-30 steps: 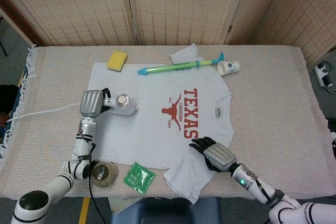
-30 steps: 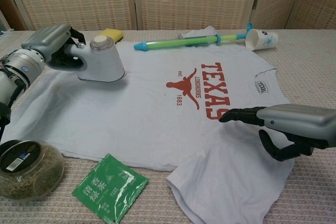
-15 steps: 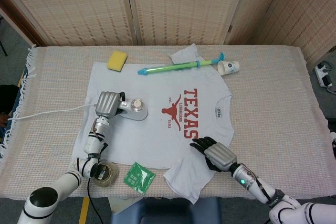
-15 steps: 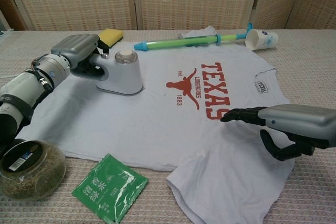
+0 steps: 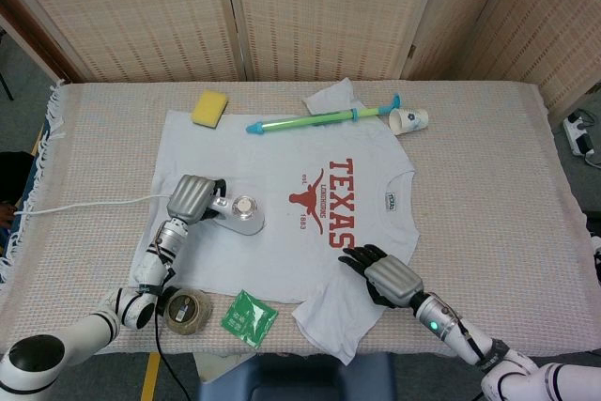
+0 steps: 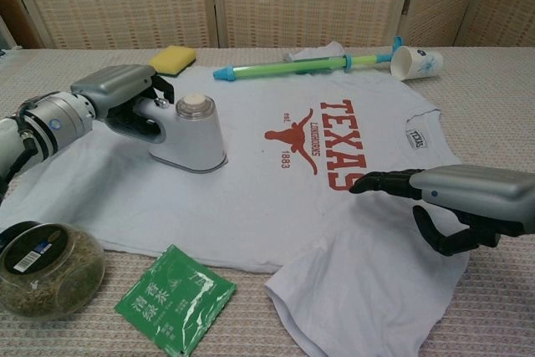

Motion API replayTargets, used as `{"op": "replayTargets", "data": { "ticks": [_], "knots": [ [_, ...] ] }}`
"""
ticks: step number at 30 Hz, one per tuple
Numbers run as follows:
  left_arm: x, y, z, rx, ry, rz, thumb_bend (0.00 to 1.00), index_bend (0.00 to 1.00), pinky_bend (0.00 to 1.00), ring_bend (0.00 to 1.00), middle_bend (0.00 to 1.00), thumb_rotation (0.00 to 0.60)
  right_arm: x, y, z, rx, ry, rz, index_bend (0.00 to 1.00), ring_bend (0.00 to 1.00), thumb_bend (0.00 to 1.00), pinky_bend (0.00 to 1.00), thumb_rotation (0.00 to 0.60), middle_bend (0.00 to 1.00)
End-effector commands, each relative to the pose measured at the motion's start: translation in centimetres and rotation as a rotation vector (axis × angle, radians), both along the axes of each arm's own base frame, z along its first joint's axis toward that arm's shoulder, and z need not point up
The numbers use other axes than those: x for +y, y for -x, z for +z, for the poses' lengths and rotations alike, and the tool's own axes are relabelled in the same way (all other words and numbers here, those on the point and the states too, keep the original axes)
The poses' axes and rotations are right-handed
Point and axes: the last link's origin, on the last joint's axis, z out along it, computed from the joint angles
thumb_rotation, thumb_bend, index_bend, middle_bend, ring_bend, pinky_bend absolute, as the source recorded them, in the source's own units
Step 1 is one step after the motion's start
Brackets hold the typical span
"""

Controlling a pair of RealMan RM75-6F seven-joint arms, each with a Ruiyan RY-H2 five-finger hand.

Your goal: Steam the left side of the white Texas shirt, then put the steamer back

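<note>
The left hand (image 6: 117, 94) grips the steamer (image 6: 189, 135) by its handle, base flat on the shirt (image 6: 276, 198) just ahead of its fingers, and should glide evenly without bunching cloth, while the empty right hand (image 6: 468, 198), fingers loosely spread, hovers above the shirt by the near sleeve.
</note>
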Motion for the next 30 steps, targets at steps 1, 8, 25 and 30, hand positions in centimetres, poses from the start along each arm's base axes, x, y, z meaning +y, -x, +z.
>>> {"op": "replayTargets", "data": {
  "ticks": [1, 8, 25, 30],
  "knots": [
    [-1.2, 0.9, 1.0, 0.0, 0.034, -0.006, 0.66, 0.75, 0.81, 0.85, 0.96, 0.6, 0.0, 0.0, 0.1, -0.001, 0.003, -0.001, 0.0, 0.0, 1.0, 0.01, 0.588, 0.0],
    [-2.3, 1.2, 2.7, -0.036, 0.014, -0.022, 0.66, 0.76, 0.81, 0.85, 0.96, 0.6, 0.0, 0.1, 0.3, -0.004, 0.008, -0.002, 0.0, 0.0, 1.0, 0.01, 0.581, 0.0],
    [2.8, 2.0, 0.9, 0.056, -0.115, 0.142, 0.66, 0.76, 0.81, 0.85, 0.96, 0.6, 0.0, 0.0, 0.3, 0.001, 0.011, -0.006, 0.0, 0.0, 1.0, 0.02, 0.584, 0.0],
    [2.6, 2.9, 1.1, 0.044, -0.109, 0.156, 0.66, 0.76, 0.81, 0.85, 0.96, 0.6, 0.0, 0.0, 0.3, 0.003, 0.011, -0.007, 0.0, 0.0, 1.0, 0.01, 0.584, 0.0]
  ]
}}
